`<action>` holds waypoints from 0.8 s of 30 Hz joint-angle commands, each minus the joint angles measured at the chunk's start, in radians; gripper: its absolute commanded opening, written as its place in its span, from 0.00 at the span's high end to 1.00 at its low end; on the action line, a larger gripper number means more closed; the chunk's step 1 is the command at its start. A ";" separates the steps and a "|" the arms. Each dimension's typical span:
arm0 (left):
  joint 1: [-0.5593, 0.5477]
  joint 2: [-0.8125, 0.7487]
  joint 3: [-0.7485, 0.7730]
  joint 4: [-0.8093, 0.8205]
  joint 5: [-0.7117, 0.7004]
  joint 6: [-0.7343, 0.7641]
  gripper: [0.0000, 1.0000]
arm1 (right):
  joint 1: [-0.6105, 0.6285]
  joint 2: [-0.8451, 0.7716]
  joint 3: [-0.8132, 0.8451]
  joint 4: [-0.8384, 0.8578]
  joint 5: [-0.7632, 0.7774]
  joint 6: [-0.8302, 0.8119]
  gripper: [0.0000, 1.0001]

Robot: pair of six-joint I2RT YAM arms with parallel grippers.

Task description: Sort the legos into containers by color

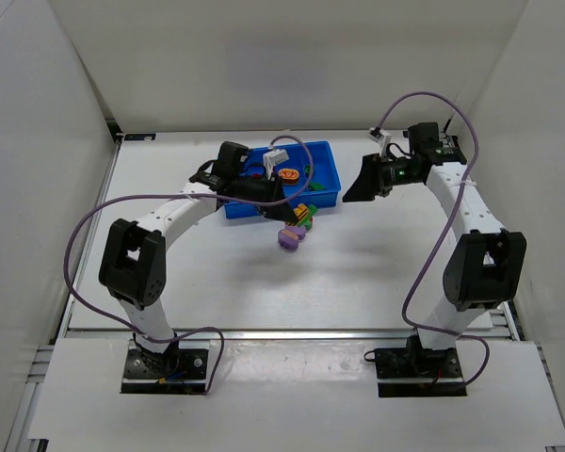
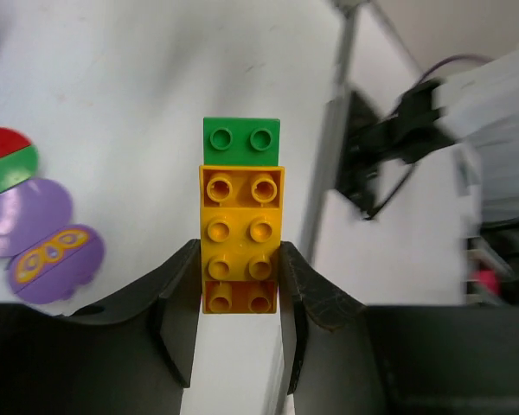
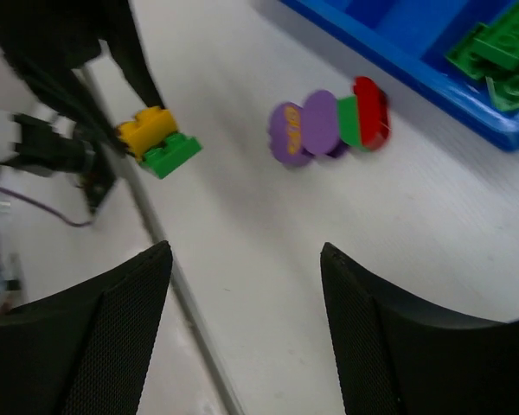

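Note:
My left gripper (image 2: pixel 240 259) is shut on a yellow studded brick stack (image 2: pixel 240 229) with a green brick (image 2: pixel 241 140) stuck on its far end. In the top view the left gripper (image 1: pixel 299 213) holds it just in front of the blue tray (image 1: pixel 331 151). Purple ovals (image 2: pixel 30 216) joined to a red and green oval (image 2: pixel 7 160) lie on the table to its left, and also show in the top view (image 1: pixel 290 237). My right gripper (image 3: pixel 246 251) is open and empty, right of the tray (image 1: pixel 360 186). It sees the held brick (image 3: pixel 156 138) and the purple ovals (image 3: pixel 307 125).
The tray holds an orange oval (image 1: pixel 288 175), a red piece (image 1: pixel 254 174) and green bricks (image 3: pixel 497 52). White walls enclose the table on three sides. Purple cables loop from both arms.

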 commanded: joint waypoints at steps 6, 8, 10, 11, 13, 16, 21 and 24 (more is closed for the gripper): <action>0.070 -0.025 -0.035 0.298 0.319 -0.385 0.88 | -0.032 0.042 0.008 0.185 -0.534 0.265 0.29; 0.071 -0.019 -0.037 0.335 0.337 -0.429 0.88 | -0.030 0.049 0.012 0.237 -0.568 0.317 0.30; 0.070 -0.010 -0.034 0.373 0.354 -0.445 0.88 | -0.029 0.066 0.019 0.238 -0.579 0.325 0.30; 0.068 -0.007 -0.029 0.373 0.356 -0.446 0.88 | -0.026 0.069 0.019 0.238 -0.580 0.325 0.30; 0.068 0.007 -0.012 0.375 0.365 -0.454 0.88 | -0.026 0.077 0.016 0.247 -0.585 0.352 0.29; 0.067 0.025 0.011 0.378 0.374 -0.462 0.88 | -0.010 0.081 0.016 0.273 -0.565 0.357 0.29; 0.059 0.042 0.049 0.384 0.371 -0.474 0.88 | 0.011 0.095 0.024 0.274 -0.542 0.363 0.28; 0.056 0.059 0.071 0.387 0.365 -0.474 0.88 | 0.030 0.108 0.035 0.268 -0.539 0.363 0.28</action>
